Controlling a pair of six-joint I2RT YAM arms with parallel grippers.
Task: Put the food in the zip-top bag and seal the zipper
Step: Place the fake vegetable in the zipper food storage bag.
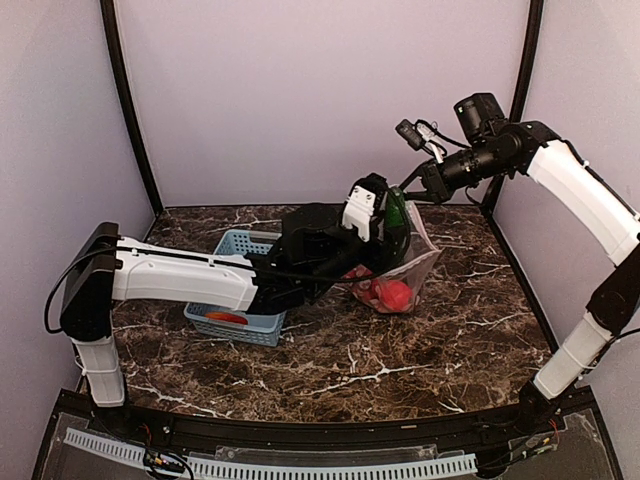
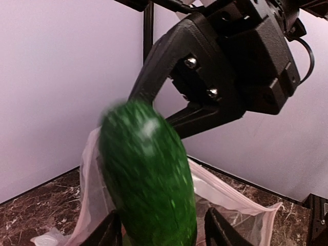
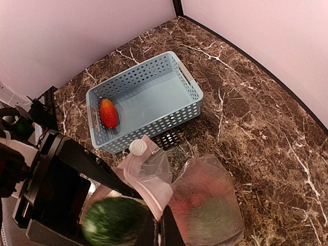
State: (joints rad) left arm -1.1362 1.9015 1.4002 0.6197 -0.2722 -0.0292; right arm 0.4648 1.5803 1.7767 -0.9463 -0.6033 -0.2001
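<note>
I count one zip-top bag (image 3: 225, 205), one light blue basket (image 3: 154, 125), one cucumber (image 2: 148, 179) and one orange-red pepper (image 3: 108, 113). My left fingers (image 2: 218, 231) are opening around the cucumber, one on each side of its lower part, with it upright off the bench (image 1: 400, 370), right at the bag's open mouth. It comes out blurred in my left wrist view. My right fingers (image 2: 202, 115) are pinched on the upper edge of the bag and hold that edge raised, so the pouch hangs from them with its lower part resting on the bench just right of the basket. The zipper (image 2: 233, 193) along the mouth is unsealed and the two lips stand apart. Inside the bag the top view shows red round fruits (image 1: 397, 293), at least two. My right wrist view adds a green shape (image 3: 210, 218) beside them that may be the avocado, though the crinkled film hides too much for me to be sure. The basket sits on the bench to the left of the bag and holds only the pepper, which lies against one end wall.
</note>
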